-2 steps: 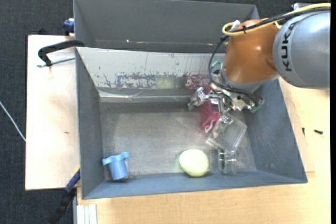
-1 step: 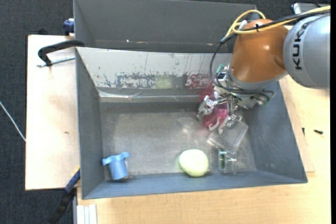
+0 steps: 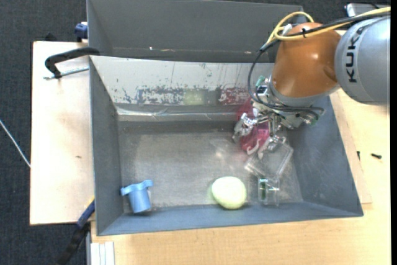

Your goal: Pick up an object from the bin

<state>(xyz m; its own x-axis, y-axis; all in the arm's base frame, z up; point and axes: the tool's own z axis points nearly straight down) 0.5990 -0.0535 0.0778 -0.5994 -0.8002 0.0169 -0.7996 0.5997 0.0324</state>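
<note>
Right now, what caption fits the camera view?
Gripper over a pink thing in the grey bin, right of middle.

Matt, scuffed grey metal bin [image 3: 102,164], glossy clear plastic piece [image 3: 274,161], smooth blue plastic fitting [image 3: 138,195]

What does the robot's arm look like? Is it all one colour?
No. The arm is a fat grey tube with black letters on its side. Its wrist wears a shiny, round orange cover, and thin yellow and black cables loop over that.

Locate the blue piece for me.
In the camera view, the blue piece lies in the lower left corner of the bin, left of the pale yellow ball.
</note>
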